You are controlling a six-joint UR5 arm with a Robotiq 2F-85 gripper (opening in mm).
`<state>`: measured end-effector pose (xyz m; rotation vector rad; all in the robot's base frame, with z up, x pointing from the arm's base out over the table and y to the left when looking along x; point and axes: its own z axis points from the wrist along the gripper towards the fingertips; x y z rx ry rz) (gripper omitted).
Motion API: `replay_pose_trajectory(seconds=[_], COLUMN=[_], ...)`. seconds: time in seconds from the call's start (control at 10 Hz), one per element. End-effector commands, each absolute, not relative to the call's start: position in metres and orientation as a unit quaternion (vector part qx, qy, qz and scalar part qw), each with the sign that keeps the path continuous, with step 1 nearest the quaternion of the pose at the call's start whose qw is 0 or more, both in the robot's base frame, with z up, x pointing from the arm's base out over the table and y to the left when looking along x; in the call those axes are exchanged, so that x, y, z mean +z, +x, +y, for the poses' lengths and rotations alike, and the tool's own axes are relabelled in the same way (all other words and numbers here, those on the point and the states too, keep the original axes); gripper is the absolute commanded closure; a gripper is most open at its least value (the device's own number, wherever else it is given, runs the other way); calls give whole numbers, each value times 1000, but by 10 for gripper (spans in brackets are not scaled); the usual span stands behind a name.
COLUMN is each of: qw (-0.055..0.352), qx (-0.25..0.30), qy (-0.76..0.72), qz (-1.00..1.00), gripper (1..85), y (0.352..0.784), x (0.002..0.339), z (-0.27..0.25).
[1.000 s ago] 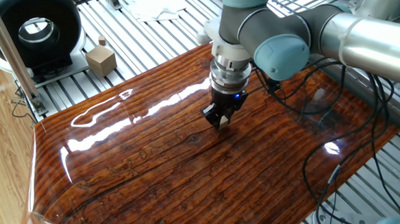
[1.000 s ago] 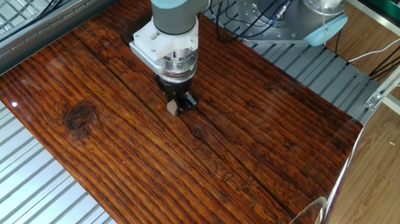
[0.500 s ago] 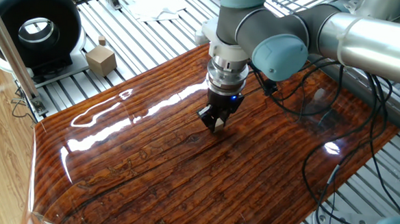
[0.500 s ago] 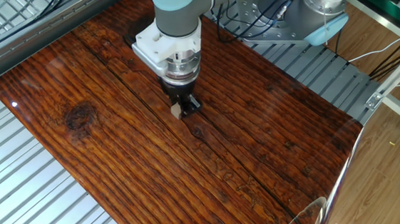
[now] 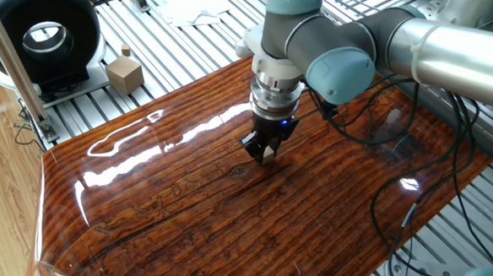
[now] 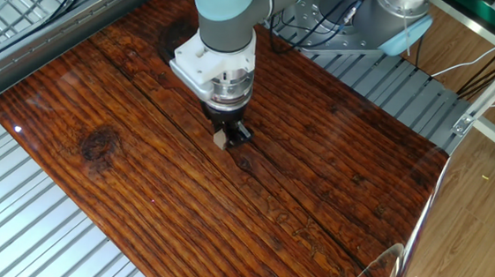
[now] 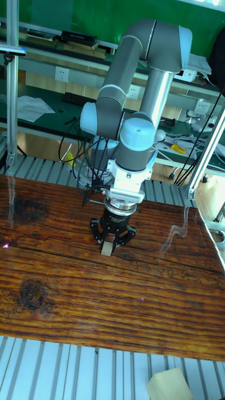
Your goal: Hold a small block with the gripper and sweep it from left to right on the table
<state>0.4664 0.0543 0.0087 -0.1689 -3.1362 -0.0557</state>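
A tiny pale tan small block (image 6: pixel 220 141) (image 7: pixel 107 249) (image 5: pixel 267 155) sits pinched in my black gripper (image 6: pixel 222 140) (image 7: pixel 108 248) (image 5: pixel 263 152), which is shut on it and points straight down. The block's underside rests at or just above the table (image 6: pixel 335 154) (image 5: pixel 183 211) (image 7: pixel 75 294), a glossy reddish-brown board; contact cannot be told. The block sits near the board's middle, beside a long dark groove (image 6: pixel 170 115) in the wood. The silver-grey arm with light blue caps rises behind it.
A larger tan cube, a tiny block behind it and a black round device (image 5: pixel 42 34) stand on the slatted aluminium frame at the upper left of one fixed view. Cables (image 5: pixel 412 206) trail over the board's right side. A pale object (image 7: pixel 165 384) lies at the front edge.
The gripper with the block has slid a short way across the board: rightward in the other fixed view, leftward in one fixed view. Its grip is unchanged.
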Motion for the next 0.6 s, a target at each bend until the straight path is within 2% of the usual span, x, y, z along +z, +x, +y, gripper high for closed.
replay_pose_trajectory(seconds=[0.0,0.5], qw=[2,5], qx=[-20,5], qy=[-63,-53], qz=[-998,-999], gripper=[847,847], y=[469,468], x=[13,15], z=[64,52])
